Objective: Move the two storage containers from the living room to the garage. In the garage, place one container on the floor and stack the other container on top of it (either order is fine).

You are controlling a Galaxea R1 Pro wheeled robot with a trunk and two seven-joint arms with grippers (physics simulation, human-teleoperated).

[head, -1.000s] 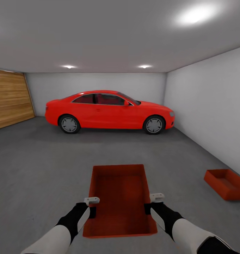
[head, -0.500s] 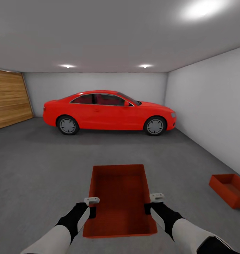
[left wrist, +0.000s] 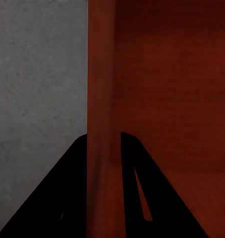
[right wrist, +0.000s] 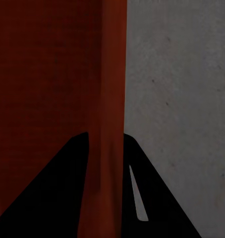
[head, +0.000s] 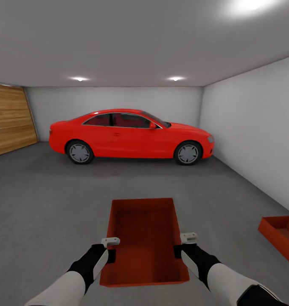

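Held container (head: 144,238), long axis pointing toward the car (head: 131,136), is clamped by left tool (head: 112,248) & right tool (head: 183,245) on its side walls; 2nd container (head: 284,236) sits on floor (head: 46,204) to its right, nearer the right arm.

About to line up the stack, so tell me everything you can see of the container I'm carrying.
The carried container is an orange-red, open-top rectangular bin with low, slightly flared walls, matte and plastic-looking, empty inside. It is held level, long axis pointing away from the robot, over the grey concrete floor. The left claw pinches its left wall and the right claw its right wall; both wrist views show a wall between the fingers. The other container sits on the floor to the right, apart.
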